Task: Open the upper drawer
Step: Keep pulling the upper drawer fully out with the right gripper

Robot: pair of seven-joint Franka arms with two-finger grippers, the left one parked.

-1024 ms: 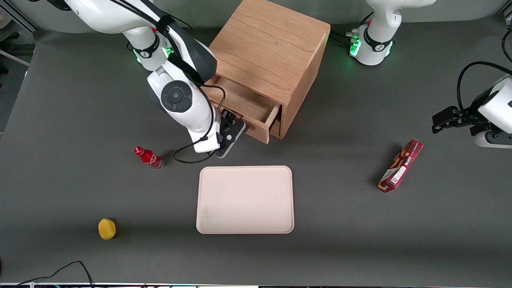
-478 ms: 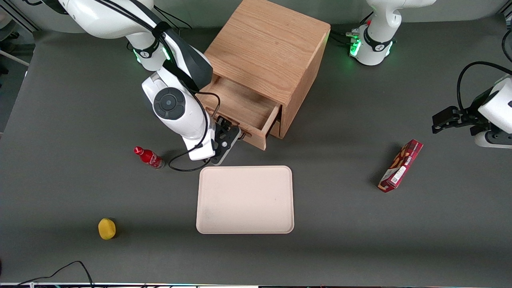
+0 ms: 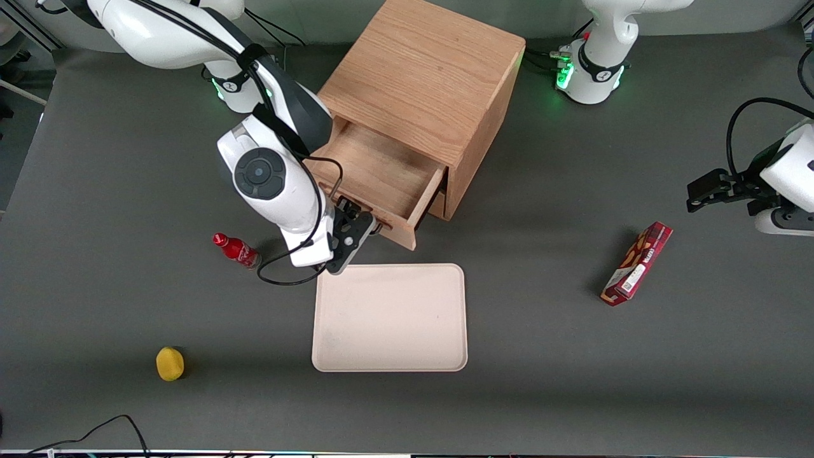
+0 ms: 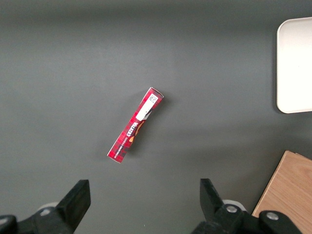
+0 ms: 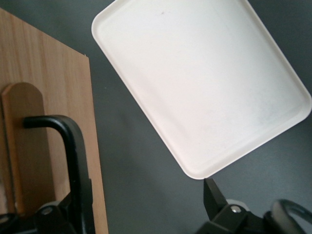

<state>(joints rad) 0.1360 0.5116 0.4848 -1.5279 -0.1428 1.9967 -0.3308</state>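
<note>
The upper drawer (image 3: 375,181) has slid further out of the cabinet (image 3: 426,95); the open gripper (image 3: 367,224) is at its black handle (image 5: 73,161).

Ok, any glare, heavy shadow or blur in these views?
Front view: even light, soft shadows beside the cabinet and under the open upper drawer, where the gripper sits at the handle; green LEDs glow at the arm bases. Right wrist view: the tray looks washed out, the handle soft-edged.
</note>
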